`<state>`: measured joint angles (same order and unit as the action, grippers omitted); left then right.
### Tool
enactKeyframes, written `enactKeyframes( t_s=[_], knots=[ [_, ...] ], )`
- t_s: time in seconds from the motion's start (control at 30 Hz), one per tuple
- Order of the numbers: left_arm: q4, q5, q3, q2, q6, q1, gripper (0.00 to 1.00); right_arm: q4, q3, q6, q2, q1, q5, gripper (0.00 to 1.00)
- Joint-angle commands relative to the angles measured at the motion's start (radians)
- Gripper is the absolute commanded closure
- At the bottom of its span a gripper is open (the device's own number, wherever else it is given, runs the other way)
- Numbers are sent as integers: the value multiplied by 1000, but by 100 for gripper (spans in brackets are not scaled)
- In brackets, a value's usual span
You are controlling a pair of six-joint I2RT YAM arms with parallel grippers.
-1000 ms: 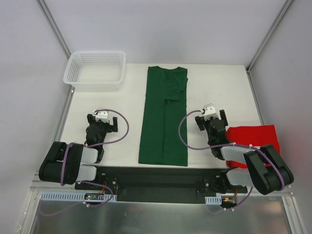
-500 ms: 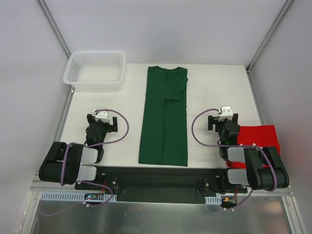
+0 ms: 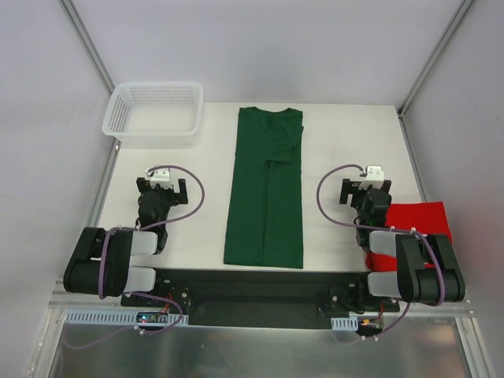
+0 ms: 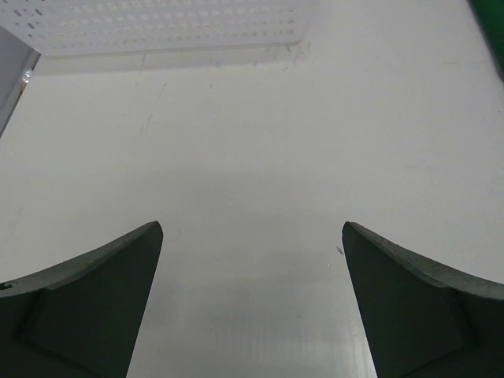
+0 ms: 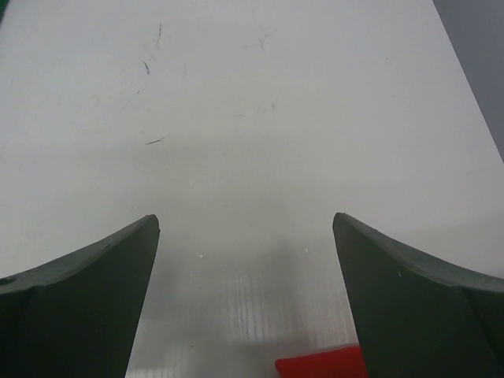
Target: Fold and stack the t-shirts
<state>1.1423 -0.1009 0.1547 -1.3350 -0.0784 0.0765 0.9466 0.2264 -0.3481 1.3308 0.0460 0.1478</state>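
The green t-shirt point(image 3: 264, 189) is lying mid-table as a long narrow strip with its collar toward the far edge, apparently folded lengthwise but not yet crosswise. The red t-shirt point(image 3: 417, 220) is sitting folded flat at the near right edge, and the right arm's links are covering part of it. That overlap is looking like the main hazard: an arm swinging across could be dragging the red cloth along or nudging it off the table point(image 3: 197, 213). The right gripper point(image 5: 246, 224) is hanging wide open over bare surface, holding nothing, with a red corner just behind its fingers. The left gripper point(image 4: 252, 236) is doing the same on the other side, equally spread and empty. For the crosswise fold, a pinch catching only the green shirt's top flap, or one arm lifting ahead of the other, could be opening the strip or skewing it. The basket point(image 3: 153, 114) is sitting well apart, out of harm's way.
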Motion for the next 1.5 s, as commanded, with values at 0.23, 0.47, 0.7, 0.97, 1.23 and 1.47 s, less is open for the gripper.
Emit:
enactKeyframes(
  t_s=[0.23,0.47,0.7,0.97,1.23,1.47],
  knots=[
    [8,99,-3,11,-12,-12,1,3,25,31,-2,-6,-25,4],
    [10,99,-3,11,-12,-12,1,3,24,29,-2,-6,-25,4],
    [8,99,-1,11,-12,-14,1,3,25,31,-1,-6,-25,4],
    [7,99,0,11,-11,-17,1,4,25,31,-2,-8,-25,4],
    [5,122,0,11,-11,-18,1,4,24,31,-1,-8,-27,4],
    [2,122,2,10,-9,-20,1,3,25,31,-2,-8,-25,4]
  ],
)
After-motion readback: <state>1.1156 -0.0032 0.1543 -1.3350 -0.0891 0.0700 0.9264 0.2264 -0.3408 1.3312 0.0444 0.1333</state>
